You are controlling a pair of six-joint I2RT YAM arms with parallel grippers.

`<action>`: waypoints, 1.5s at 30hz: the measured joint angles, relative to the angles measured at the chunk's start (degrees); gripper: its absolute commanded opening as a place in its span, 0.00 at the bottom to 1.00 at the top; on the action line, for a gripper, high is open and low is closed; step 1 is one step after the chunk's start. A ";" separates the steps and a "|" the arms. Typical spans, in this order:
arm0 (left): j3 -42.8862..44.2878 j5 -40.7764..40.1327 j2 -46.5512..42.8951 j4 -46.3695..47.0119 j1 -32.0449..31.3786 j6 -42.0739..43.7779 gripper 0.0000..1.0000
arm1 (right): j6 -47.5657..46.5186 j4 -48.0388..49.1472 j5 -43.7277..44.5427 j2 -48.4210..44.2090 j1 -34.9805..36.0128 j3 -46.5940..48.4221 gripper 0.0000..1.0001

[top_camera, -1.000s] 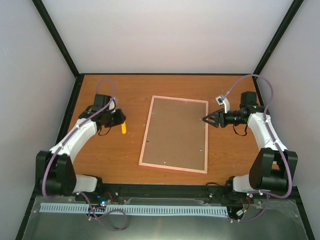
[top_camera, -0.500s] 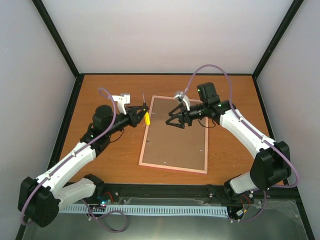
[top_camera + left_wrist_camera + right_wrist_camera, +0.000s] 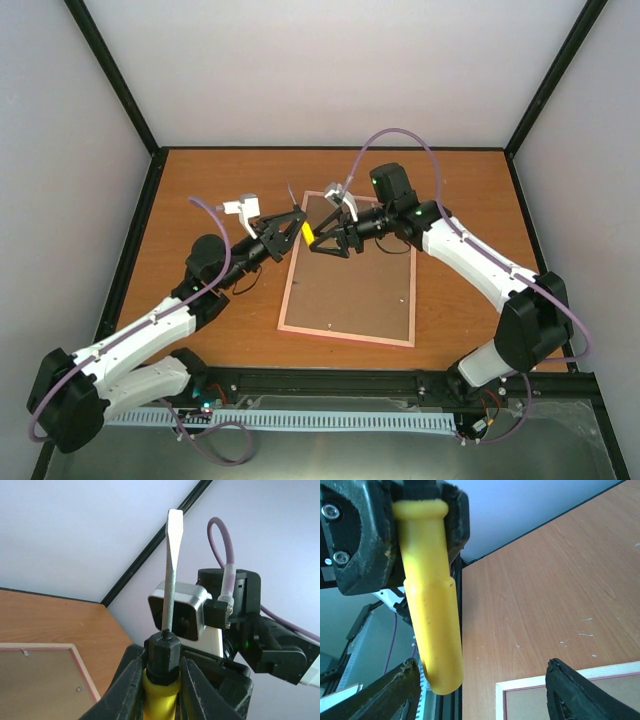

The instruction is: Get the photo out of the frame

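Pink-edged frame [image 3: 345, 336] flat and back-up in the middle of the wooden table [image 3: 200, 185], long sides running away from the arm bases. Inside its border only a plain brown backing board [image 3: 355, 290], with a few small tabs near the edges; photo hidden beneath, not to be seen. Above the frame's far left corner, a yellow-handled screwdriver [image 3: 308, 233], off the table and clamped by the fingers of the left gripper [image 3: 295, 222] at the black collar where the handle meets the shaft, flat blade pointing away from the frame. Facing it from the right, the right gripper [image 3: 325, 245], fingers spread wide, the handle's butt end in the gap between them and close to one finger, not gripped. Both arms over the frame's far end, lower part uncovered. Pale walls and black corner posts around.
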 measured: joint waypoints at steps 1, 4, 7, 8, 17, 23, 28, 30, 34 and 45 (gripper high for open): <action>0.00 -0.39 0.20 0.61 0.00 -0.44 0.01 | 0.07 0.00 -0.46 0.13 0.13 0.00 0.61; 0.00 -1.07 0.81 1.90 -0.09 -1.44 0.01 | 0.46 0.20 -1.88 0.22 0.35 0.00 0.54; 0.00 -1.53 1.36 2.73 -0.11 -2.01 0.01 | 1.11 0.46 -3.58 0.22 0.39 0.00 0.43; 0.00 -1.60 1.49 2.91 -0.11 -2.14 0.01 | 1.38 0.61 -4.15 0.22 0.39 0.00 0.39; -0.22 -1.84 2.51 4.76 -0.15 -3.19 0.07 | 4.42 2.51 -6.58 0.31 0.57 -0.02 0.04; 1.05 -2.43 2.51 -0.20 -0.15 -0.17 0.70 | 2.34 0.02 -6.23 0.22 0.39 0.07 0.03; 1.86 -4.55 -1.73 -11.04 -0.15 8.48 0.63 | -4.94 -8.52 -2.91 -2.16 -1.73 0.02 0.03; 1.95 -4.39 -4.02 -15.54 -0.15 13.09 0.59 | -8.68 -12.98 -0.28 -3.13 -2.47 0.02 0.03; 3.87 -2.97 -6.64 -25.57 -0.17 21.20 0.56 | -16.06 -23.63 5.44 -3.06 -2.89 0.07 0.03; 10.38 -10.14 -8.63 -42.05 -8.33 45.79 0.60 | -22.80 -33.70 18.21 -1.88 -1.42 -4.04 0.03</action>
